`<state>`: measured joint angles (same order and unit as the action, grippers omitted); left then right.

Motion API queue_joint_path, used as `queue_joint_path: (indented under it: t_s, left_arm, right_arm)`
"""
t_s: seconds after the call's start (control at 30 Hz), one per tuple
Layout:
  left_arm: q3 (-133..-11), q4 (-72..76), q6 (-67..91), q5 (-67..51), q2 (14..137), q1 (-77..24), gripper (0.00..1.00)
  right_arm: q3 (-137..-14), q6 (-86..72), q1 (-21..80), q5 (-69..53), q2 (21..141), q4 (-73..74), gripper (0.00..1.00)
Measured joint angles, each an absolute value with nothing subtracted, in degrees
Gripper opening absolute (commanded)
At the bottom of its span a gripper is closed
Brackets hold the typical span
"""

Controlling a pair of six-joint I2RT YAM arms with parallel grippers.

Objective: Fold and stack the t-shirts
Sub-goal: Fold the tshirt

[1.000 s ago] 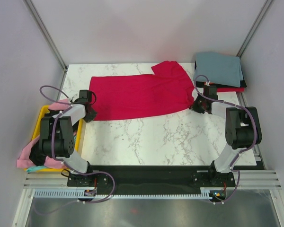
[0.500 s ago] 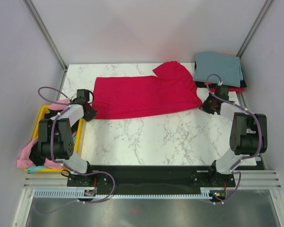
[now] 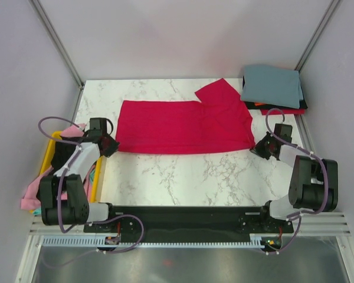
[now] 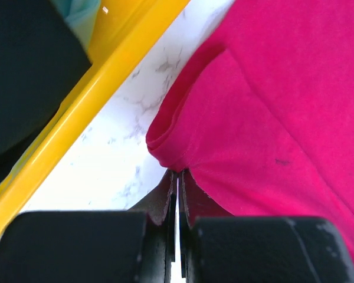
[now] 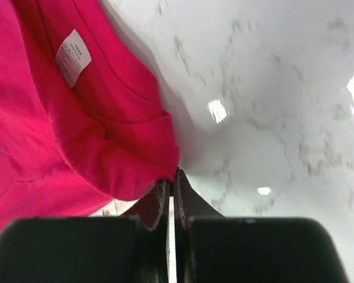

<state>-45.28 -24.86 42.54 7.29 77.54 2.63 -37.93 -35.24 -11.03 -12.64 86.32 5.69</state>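
A crimson-red t-shirt lies stretched across the marble table, folded lengthwise, one sleeve sticking out at the back right. My left gripper is shut on its left corner. My right gripper is shut on its right corner, near the white neck tag. A grey-blue folded shirt tops a stack at the back right, with black and red layers under it. Pink and teal shirts hang from the bin at the left.
A yellow plastic bin stands off the table's left edge; its rim shows in the left wrist view. Grey walls close in the table at the back and sides. Bare marble lies in front of the red shirt.
My left gripper has risen a little, and my right gripper has moved outward and toward the near side, pulling the red shirt taut and flatter. The shirt's near edge now lies straight.
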Motion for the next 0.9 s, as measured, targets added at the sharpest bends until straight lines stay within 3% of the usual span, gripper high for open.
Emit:
queue_joint_path:
  t_s: [0.4,0.43,0.47,0.5,0.53,0.57,0.63,0.9]
  left_arm:
    - [-39.40,-36.86,43.38,7.09,52.42,2.96,0.04]
    - [-39.33,-37.91,43.51,6.98,50.83,2.74,0.06]
    - [-39.33,-39.05,43.75,6.70,49.45,2.59,0.18]
    - [-39.31,-40.10,43.99,6.35,48.23,2.48,0.32]
    - [-39.31,-41.19,44.29,6.17,47.13,2.48,0.54]
    - [-39.31,-42.00,44.45,6.04,46.22,2.50,0.60]
    - [-39.48,-43.97,45.39,5.80,43.99,2.55,0.68]
    - [-49.98,-49.43,42.83,5.96,42.15,2.55,0.69]
  right_arm:
    - [-28.86,-38.39,-11.92,-11.53,62.26,16.27,0.00]
    - [-28.36,-38.48,-12.03,-11.09,59.90,17.52,0.00]
    - [-27.86,-38.65,-12.14,-10.52,57.74,18.83,0.02]
    - [-27.44,-38.81,-12.25,-10.09,56.07,20.03,0.08]
    - [-27.09,-39.05,-12.36,-9.45,54.48,21.43,0.33]
    - [-26.81,-39.27,-12.45,-8.86,53.30,22.68,0.59]
    - [-26.41,-39.94,-12.95,-7.22,50.35,26.09,0.93]
    - [-30.65,-42.26,-13.30,-0.08,42.44,36.05,0.95]
